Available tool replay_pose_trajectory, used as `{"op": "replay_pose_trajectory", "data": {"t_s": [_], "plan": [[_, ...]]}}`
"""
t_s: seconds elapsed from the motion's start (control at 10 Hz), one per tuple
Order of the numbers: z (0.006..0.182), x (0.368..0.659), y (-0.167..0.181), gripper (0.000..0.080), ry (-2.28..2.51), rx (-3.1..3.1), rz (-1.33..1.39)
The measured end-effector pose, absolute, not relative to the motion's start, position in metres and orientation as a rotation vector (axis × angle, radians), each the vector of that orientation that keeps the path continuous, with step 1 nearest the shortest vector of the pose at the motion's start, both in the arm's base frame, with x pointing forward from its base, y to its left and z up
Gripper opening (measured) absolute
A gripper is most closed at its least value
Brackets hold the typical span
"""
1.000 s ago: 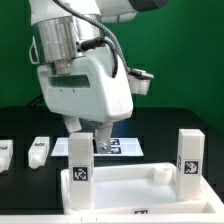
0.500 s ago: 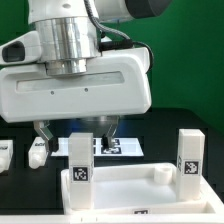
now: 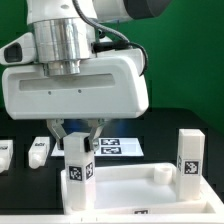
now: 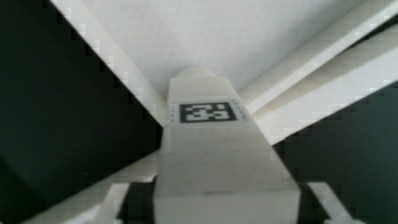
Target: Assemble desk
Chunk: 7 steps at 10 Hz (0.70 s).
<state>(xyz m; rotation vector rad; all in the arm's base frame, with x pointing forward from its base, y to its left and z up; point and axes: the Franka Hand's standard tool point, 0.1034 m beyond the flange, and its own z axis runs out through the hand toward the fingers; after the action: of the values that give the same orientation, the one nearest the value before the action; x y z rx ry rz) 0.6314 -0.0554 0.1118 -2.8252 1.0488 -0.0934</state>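
The gripper (image 3: 80,134) hangs straight over the tabletop (image 3: 125,190), at its corner on the exterior view's left. There a leg (image 3: 81,168) stands upright, its long axis vertical and its top between the fingers (image 3: 64,131). They seem closed on it, though the wrist view is blurred. Half a second ago they were spread on both sides of the leg.
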Motion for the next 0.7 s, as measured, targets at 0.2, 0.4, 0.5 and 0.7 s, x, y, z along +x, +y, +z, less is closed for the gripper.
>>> {"op": "replay_pose_trajectory", "data": {"t_s": [0.2, 0.4, 0.5, 0.7], "plan": [[0.1115, 0.6289, -0.0512, 0.0286, 1.626, -2.526, -0.010], [0.1105, 0.6289, -0.0524, 0.0286, 2.020, -2.145, 0.041], [0.1105, 0.6291, -0.0524, 0.0286, 2.087, -2.080, 0.051], [0.1105, 0.6292, -0.0521, 0.0286, 2.141, -2.027, 0.057]]}}
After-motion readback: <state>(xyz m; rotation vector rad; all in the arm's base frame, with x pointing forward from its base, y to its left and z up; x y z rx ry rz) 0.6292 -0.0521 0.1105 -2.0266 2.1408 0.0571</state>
